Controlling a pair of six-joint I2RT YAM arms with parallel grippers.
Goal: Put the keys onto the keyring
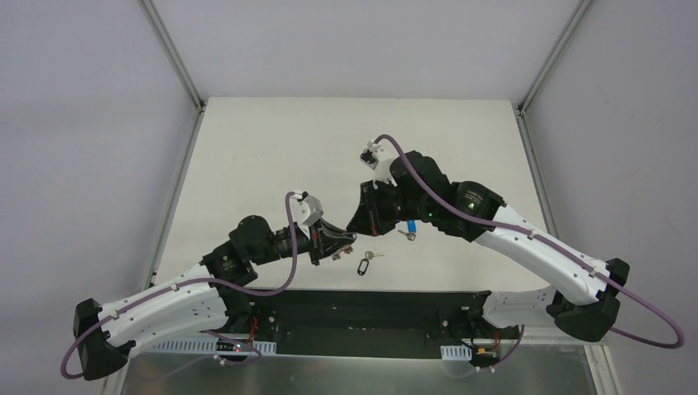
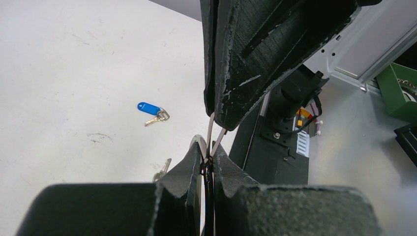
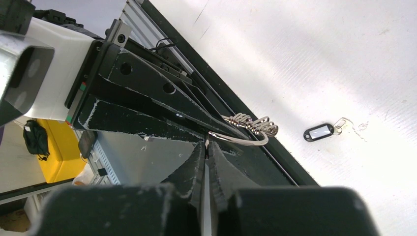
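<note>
On the left, the left arm reaches in over the white counter (image 1: 272, 148) toward the middle of its near half. Its left pincer (image 2: 209, 160) is pressed together on the thin silver wire keyring (image 3: 244, 143), with the wire caught right at the fingertips. The ring is held up off the counter, and a coiled metal piece (image 3: 253, 125) hangs on its lower side just beyond those fingers. Meeting it tip to tip from the other side, the right pincer (image 3: 206, 146) comes down at a slant. Its two fingers are closed to a hairline gap around the same wire, so both pincers pinch the ring at nearly the same spot. Just to the right of that meeting point, nearer the counter's front edge, the small metal key with a black plastic head (image 1: 362, 266) lies flat on the counter, apart from both pincers. Further right and a little farther back, the small metal key with a bright blue plastic head (image 1: 410, 228) lies on the counter under the right arm's forearm. Neither key is on the ring.
</note>
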